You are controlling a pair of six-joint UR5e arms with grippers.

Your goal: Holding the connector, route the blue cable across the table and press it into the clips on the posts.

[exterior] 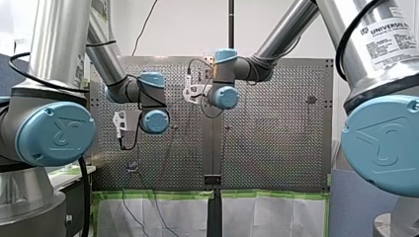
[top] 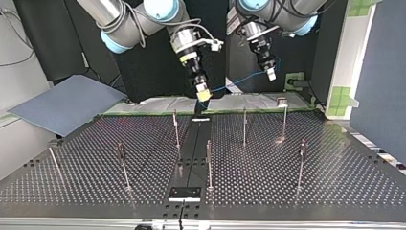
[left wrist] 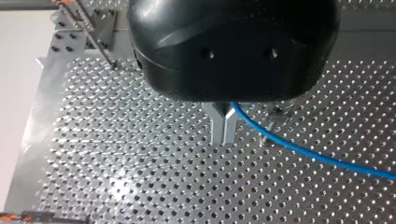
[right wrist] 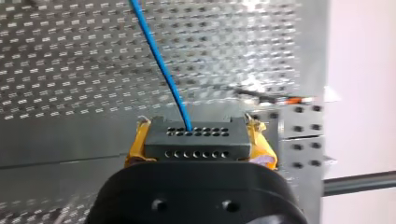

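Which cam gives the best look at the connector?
Right wrist view: the connector sits close up, clamped between the yellow pads of my right gripper, its holes showing, the blue cable leaving one. Top view shows it too small to make out. Front and left wrist views do not show it.

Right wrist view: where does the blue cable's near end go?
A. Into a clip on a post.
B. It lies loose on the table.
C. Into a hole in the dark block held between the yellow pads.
C: the blue cable runs straight into a hole in the dark block, which is gripped between the yellow pads.
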